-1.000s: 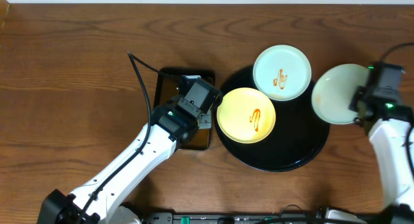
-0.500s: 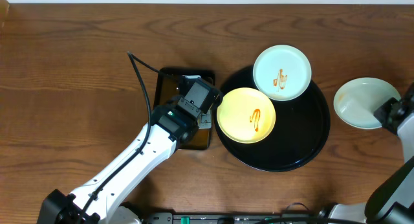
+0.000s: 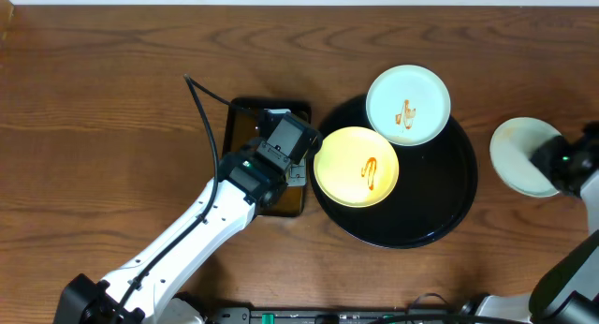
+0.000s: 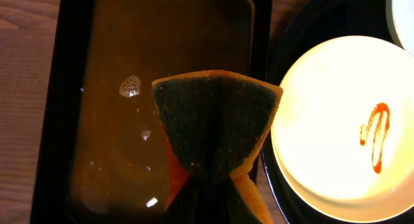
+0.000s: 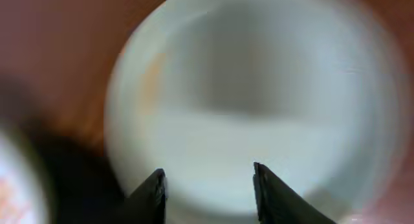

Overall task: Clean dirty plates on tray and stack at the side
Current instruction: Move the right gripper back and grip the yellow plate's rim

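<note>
Overhead view: fixed, looking straight down, covers the whole surface (image 3: pixel 103 71). Left wrist view: close, facing down over the dark pan (image 4: pixel 71 120) and cream-yellow plate (image 4: pixel 323 114) (both also visible overhead). Right wrist view: very close, blurred, over the right-hand pale plate (image 5: pixel 259 88).

Overhead: bright, even, sharp; soft shadows left of the tray (image 3: pixel 440 221).
Left wrist: pan (image 4: pixel 129 140) beside the tray dim; yellow plate (image 4: pixel 323 120) glares, overexposed.
Right wrist: heavy blur; pale plate (image 5: pixel 259 101) out of focus.
</note>
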### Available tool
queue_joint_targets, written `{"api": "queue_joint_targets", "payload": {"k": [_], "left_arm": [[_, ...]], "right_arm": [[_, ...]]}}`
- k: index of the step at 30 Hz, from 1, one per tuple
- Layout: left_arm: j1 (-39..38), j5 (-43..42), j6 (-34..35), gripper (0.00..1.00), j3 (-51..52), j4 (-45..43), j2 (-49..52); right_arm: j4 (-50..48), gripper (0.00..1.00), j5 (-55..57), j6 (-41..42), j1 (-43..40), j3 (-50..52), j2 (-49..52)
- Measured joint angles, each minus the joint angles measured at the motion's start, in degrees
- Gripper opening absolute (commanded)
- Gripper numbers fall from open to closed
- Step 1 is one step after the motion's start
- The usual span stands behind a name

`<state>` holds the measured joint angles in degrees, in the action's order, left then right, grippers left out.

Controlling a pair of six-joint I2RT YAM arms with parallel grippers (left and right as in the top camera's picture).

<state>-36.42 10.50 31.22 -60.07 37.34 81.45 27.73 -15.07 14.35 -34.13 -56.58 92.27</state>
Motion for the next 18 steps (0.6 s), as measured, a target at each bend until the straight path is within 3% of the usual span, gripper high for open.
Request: {"api": "queue_joint_targets", "payload": {"k": [7,18], "left_arm": [[0.0,0.0,0.0,0.09,0.0,0.0,0.0],[0.0,0.0,0.0,0.09,0.0,0.0,0.0]], "right_arm": [[8.8,0.48,-14.5,-6.6,10.9,-0.3,0.0],[14.5,0.46,-13.1,-8.6,29.3,2.1,0.0]]}}
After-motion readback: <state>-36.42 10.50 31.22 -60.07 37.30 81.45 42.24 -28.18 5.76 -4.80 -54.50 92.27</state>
